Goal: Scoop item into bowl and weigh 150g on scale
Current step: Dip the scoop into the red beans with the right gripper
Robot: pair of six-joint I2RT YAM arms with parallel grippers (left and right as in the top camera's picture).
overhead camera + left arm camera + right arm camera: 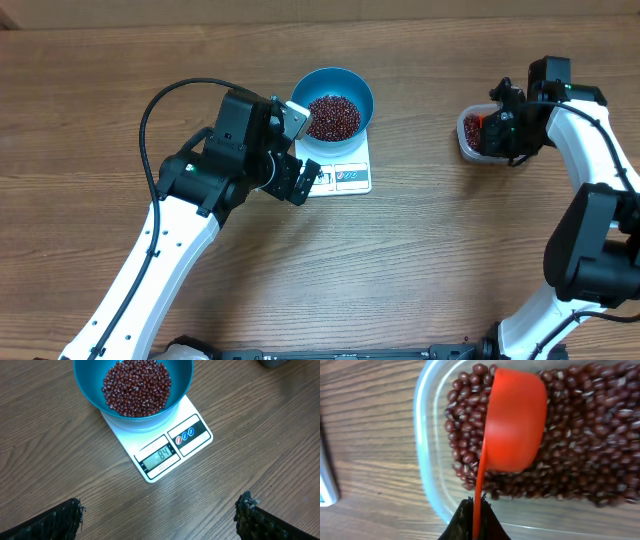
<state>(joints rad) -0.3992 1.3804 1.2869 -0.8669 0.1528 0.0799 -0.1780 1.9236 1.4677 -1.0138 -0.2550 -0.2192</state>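
**Q:** Where do the beans [137, 387] lie, and why there?

**A:** One heap fills the blue bowl [86, 382], which stands on the white scale [194, 435] at upper centre of the overhead view, so that every addition is weighed directly. The display reads 84, which is short of the target. The rest of the beans lie in the clear tub [427, 435] at the right edge of the worktop [450, 260].

**Q:** How are the two claws occupied?

**A:** The right claw [475, 520] is clamped together on the handle of the red scoop [515, 420]. The scoop's rounded back faces the camera above the tub's beans, probably to dig out another load. The left claw [160, 510] stands fully apart and holds nothing. It hangs at the lower left of the scale, clear of the bowl, likely so that its camera can read the display.
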